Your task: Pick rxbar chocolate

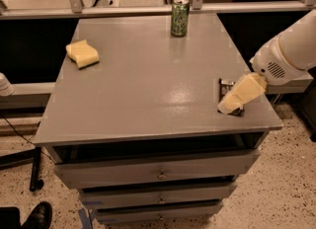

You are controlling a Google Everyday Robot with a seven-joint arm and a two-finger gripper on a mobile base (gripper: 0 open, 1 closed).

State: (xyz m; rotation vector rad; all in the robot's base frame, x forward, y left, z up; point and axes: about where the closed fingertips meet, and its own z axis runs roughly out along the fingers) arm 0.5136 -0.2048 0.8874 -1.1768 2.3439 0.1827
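Your claw (228,105) sits at the right of the frame, low over the right edge of the worktop (148,87). It points down and to the left from the white arm (291,50) that enters from the right border. Whether it is released or clenched, you cannot tell from here. It lies across the rxbar (225,86), which rests flat on the worktop near the right front corner. Only the bar's dark far end and a sliver at its near end show past the claw (you cannot tell whether the claw touches the wrapper). Well apart from it, a green can (179,17) stands upright at the back edge, top centre of the frame. A yellow sponge (82,54) lies in the upper left. Below the worktop you see stacked drawers (158,173), and a black shoe (37,215) in the lower left corner.
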